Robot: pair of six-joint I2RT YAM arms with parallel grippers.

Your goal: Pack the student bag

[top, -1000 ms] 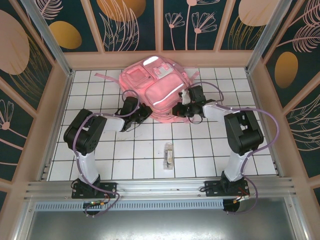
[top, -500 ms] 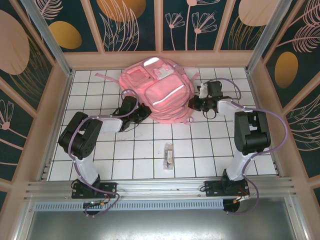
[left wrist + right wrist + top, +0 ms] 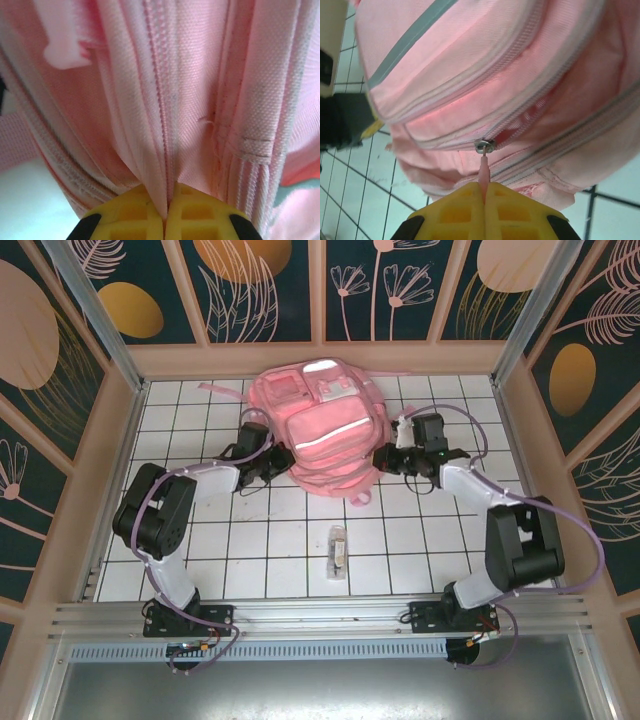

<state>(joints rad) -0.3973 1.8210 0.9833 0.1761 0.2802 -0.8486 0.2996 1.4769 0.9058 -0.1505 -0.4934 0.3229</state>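
Note:
The student bag [image 3: 322, 432], a large pink backpack with shiny strips, lies at the back middle of the tiled table. My left gripper [image 3: 281, 461] is at the bag's left edge. In the left wrist view its yellow fingers [image 3: 125, 220] are shut on a fold of the pink fabric [image 3: 165, 150] beside a zipper seam. My right gripper [image 3: 381, 457] is at the bag's right edge. In the right wrist view the right gripper [image 3: 484, 192] is shut on the pink zipper pull [image 3: 484, 172] hanging from a metal slider [image 3: 484, 146]. The zipper gapes slightly to the right of the slider.
A small pale oblong object [image 3: 338, 549] lies on the tiles in front of the bag, between the arms. A loose pink strap [image 3: 213, 390] trails off at the bag's back left. Wooden walls [image 3: 320, 355] close in the table on three sides.
The bag has turned more upright and shifted a little right. The right gripper has swung along its right side with the zipper pull. The left gripper has kept its hold on the left edge.

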